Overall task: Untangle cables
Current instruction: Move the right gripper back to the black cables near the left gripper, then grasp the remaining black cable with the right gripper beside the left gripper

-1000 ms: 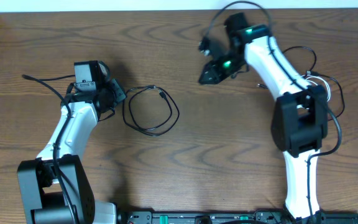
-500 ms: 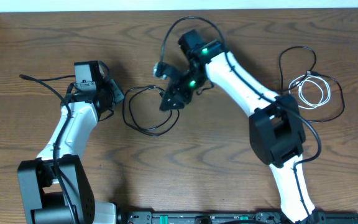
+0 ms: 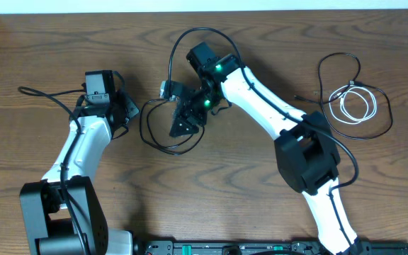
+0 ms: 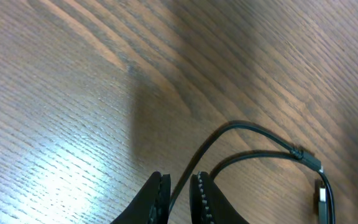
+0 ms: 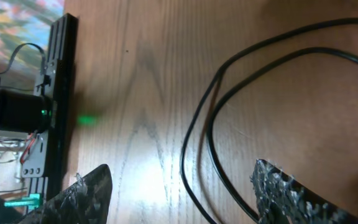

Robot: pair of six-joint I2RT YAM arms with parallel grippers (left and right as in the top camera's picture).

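Observation:
A thin black cable lies in a loose loop on the wooden table, left of centre. My left gripper sits at the loop's left edge. In the left wrist view its fingers stand a narrow gap apart, with one strand of the black cable running loosely between them and a small plug at the right. My right gripper hangs over the loop's right side, wide open, two strands of the cable lying below the gap. The white cable is coiled at the far right.
Another thin black cord loops around the white coil at the right. A black rail with electronics runs along the table's front edge. The robot's own thicker wires arch over each arm. The table's back edge is near the top of the overhead view.
My right arm swung left from just right of centre to above the black loop, opening its jaws on the way. My left gripper's fingers parted slightly.

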